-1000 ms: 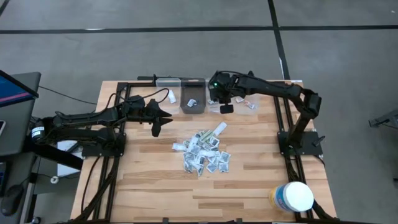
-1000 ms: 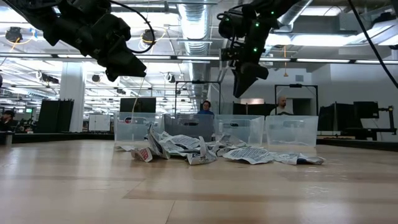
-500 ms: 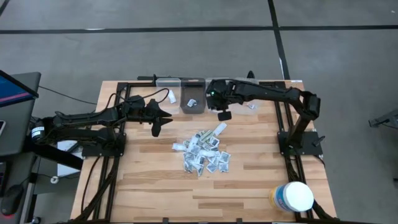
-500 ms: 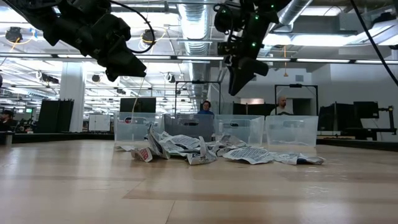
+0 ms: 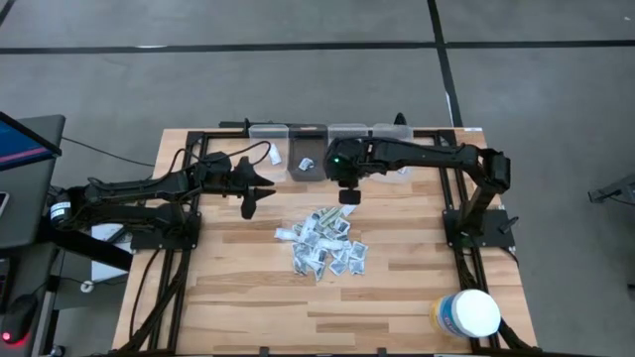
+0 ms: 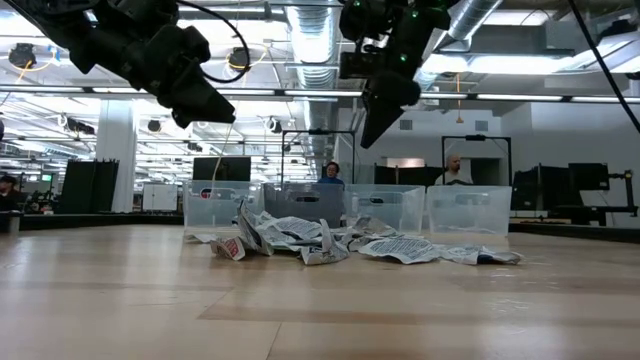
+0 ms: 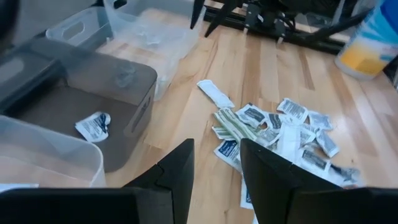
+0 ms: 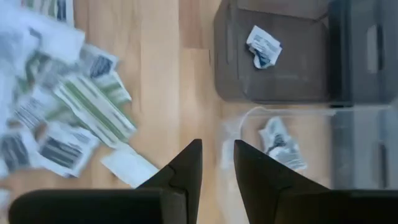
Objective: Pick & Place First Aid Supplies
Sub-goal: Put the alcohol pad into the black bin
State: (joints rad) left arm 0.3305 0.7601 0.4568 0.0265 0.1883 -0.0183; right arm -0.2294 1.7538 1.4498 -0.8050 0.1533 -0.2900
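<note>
We judge packets [image 5: 322,243] light, limp, slippery | pinch one edge | right gripper [image 5: 348,196] slightly parted, empty | left gripper [image 5: 249,205] parted, empty

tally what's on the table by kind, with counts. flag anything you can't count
Clear bins: 3
Dark bin: 1
White tub: 1
Packet pile: 1; the packets overlap too much to count singly
Total: 6 with the pile counted as one
</note>
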